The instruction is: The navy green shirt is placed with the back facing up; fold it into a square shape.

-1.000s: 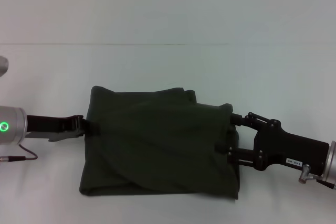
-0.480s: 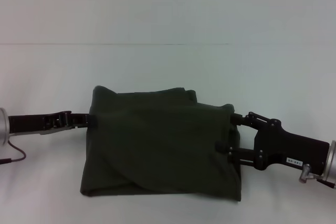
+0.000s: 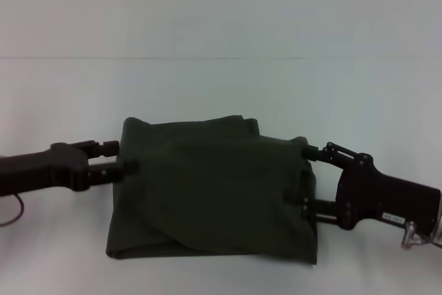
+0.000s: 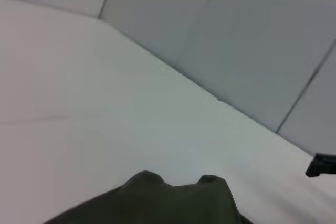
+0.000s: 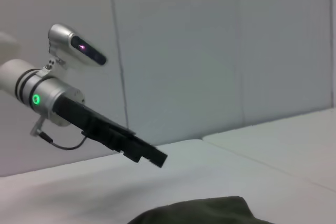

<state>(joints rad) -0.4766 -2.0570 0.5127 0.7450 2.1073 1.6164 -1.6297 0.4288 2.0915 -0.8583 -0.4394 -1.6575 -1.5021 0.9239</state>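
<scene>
Two end effectors flank the navy green shirt, folded on the tabletop. Left end effector spread wide at its edge. Right end effector wide too, above the opposite edge.

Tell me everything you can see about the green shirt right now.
The navy green shirt is dark olive, soft matte cloth, plain on the side showing. It lies folded into a rough rectangle on the white table, layers overlapping with diagonal creases. The left gripper is above its left edge, the right gripper above its right edge.
</scene>
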